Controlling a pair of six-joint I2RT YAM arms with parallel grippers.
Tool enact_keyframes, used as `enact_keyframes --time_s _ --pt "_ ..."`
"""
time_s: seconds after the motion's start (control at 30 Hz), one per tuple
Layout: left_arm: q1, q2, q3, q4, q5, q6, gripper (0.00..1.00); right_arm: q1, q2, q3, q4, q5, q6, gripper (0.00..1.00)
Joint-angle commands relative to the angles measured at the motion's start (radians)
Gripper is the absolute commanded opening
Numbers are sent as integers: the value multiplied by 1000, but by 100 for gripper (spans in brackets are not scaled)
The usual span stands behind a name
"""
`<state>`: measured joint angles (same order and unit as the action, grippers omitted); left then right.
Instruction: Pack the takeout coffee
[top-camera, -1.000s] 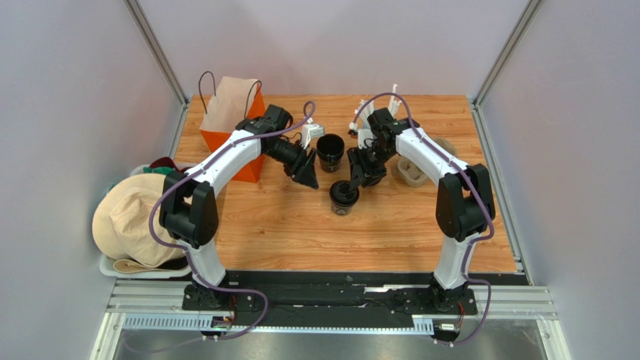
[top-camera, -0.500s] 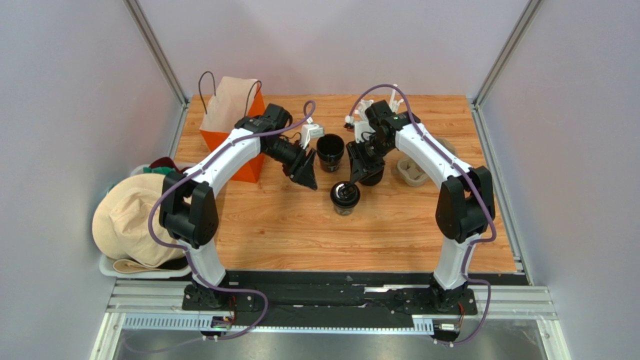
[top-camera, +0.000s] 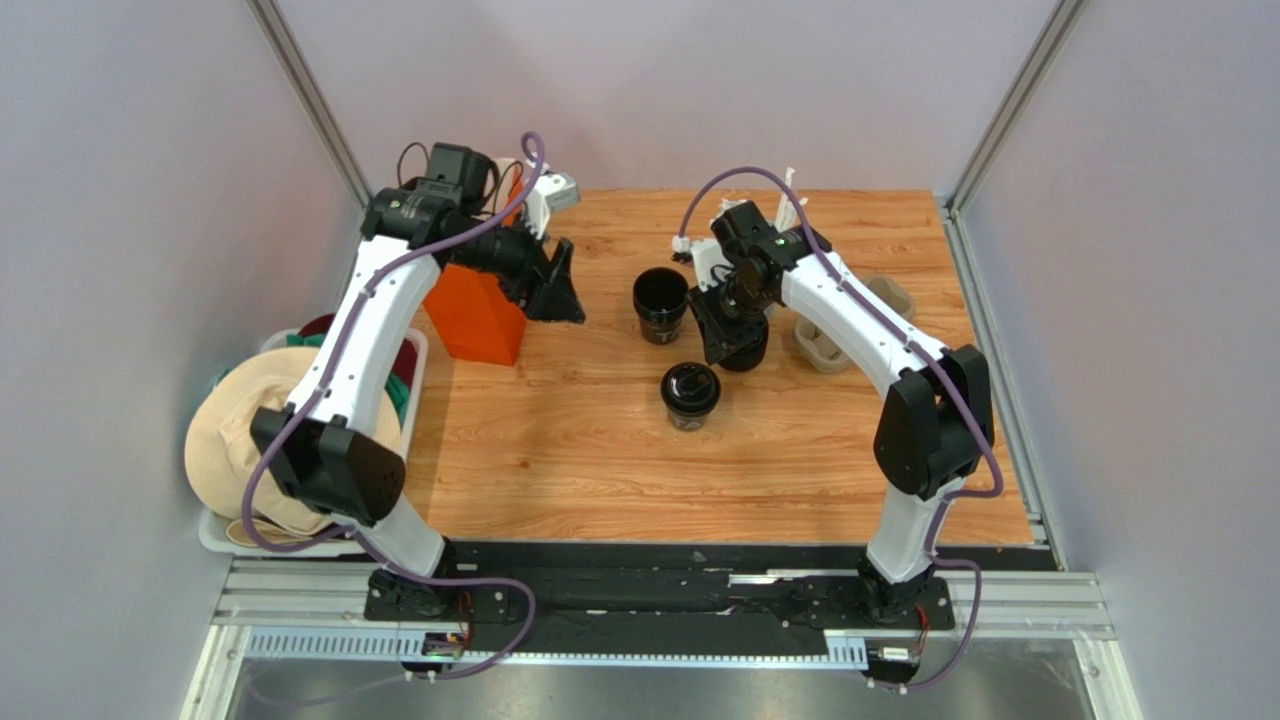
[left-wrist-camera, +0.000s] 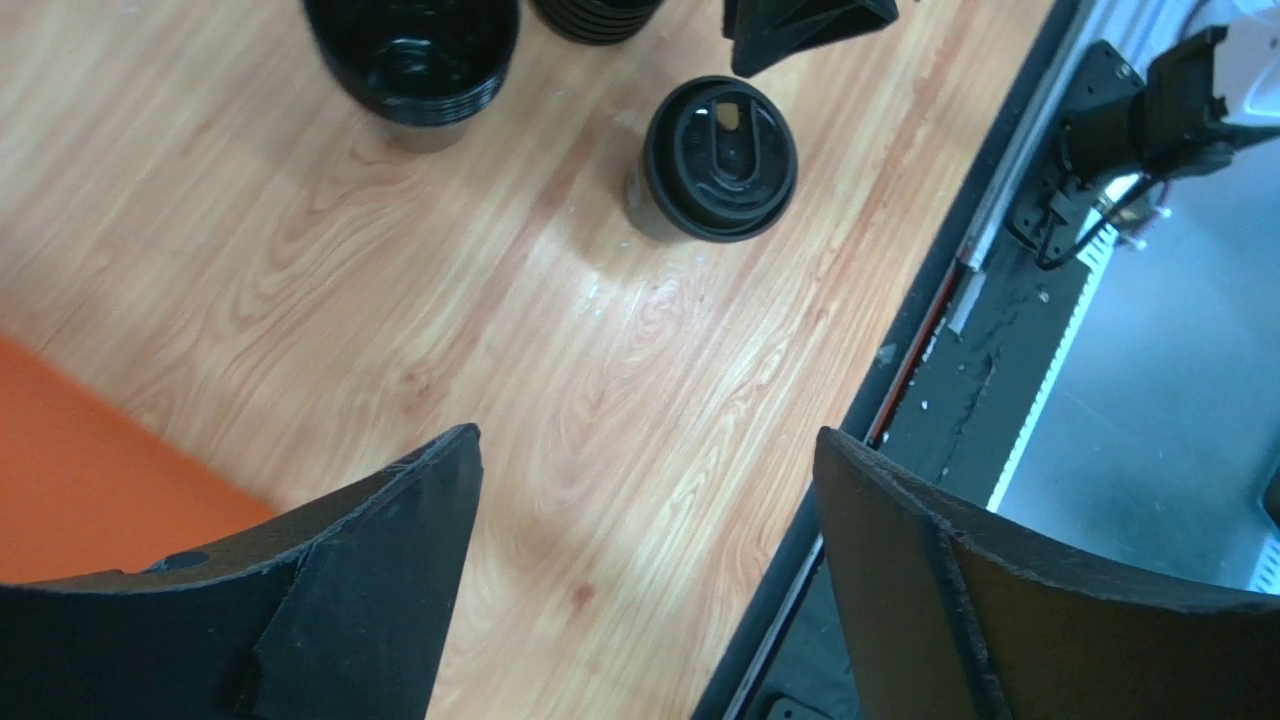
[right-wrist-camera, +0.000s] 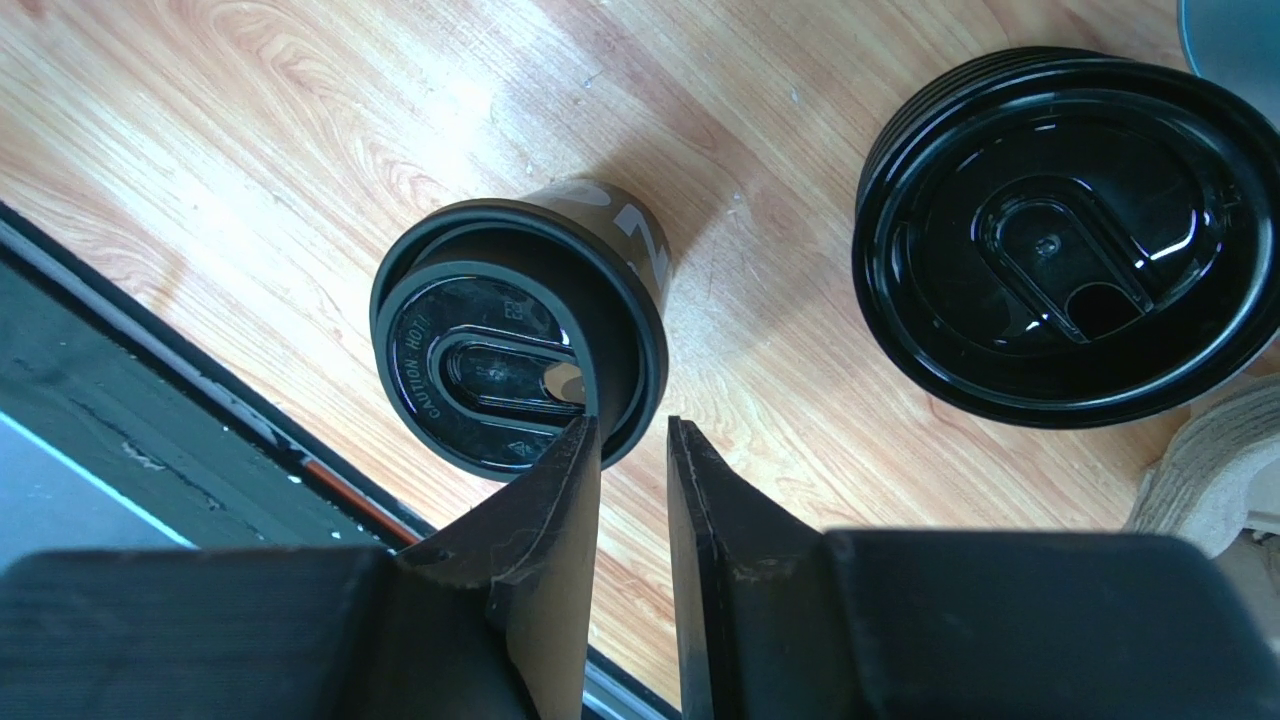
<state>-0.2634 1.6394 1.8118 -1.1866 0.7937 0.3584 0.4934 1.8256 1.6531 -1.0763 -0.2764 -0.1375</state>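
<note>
The takeout coffee (top-camera: 690, 393) stands upright mid-table, a small dark cup with its black lid on. It shows in the left wrist view as the coffee (left-wrist-camera: 721, 158) and in the right wrist view as the coffee (right-wrist-camera: 519, 360). My left gripper (top-camera: 559, 285) hangs beside the orange paper bag (top-camera: 473, 308), well left of the cup, and the left gripper (left-wrist-camera: 646, 443) is wide open and empty. My right gripper (top-camera: 732, 333) hovers just behind the cup, over the lid stack. The right gripper (right-wrist-camera: 631, 428) has its jaws close together, with a slim gap and nothing between them.
A stack of empty black cups (top-camera: 660, 300) stands behind the coffee, with a stack of black lids (right-wrist-camera: 1074, 255) to its right. A moulded cardboard tray (top-camera: 824, 345) lies further right. A bin of cloth items (top-camera: 271, 435) sits off the table's left edge.
My left arm swung back and left toward the orange bag and its jaws spread wider. My right gripper drew back from the coffee's lid while its jaws narrowed.
</note>
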Motion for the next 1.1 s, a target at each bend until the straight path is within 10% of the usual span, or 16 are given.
enact_keyframes --time_s 0.0,0.57,1.07 --pt "30 -108 11 -7 -111 -12 91 33 -9 7 45 65 -25 28" --pt "39 -296 -149 108 -246 -44 97 63 1 -69 107 103 -30 34" --pt "43 -306 -177 134 -255 -58 97 88 -5 -84 102 117 -39 8"
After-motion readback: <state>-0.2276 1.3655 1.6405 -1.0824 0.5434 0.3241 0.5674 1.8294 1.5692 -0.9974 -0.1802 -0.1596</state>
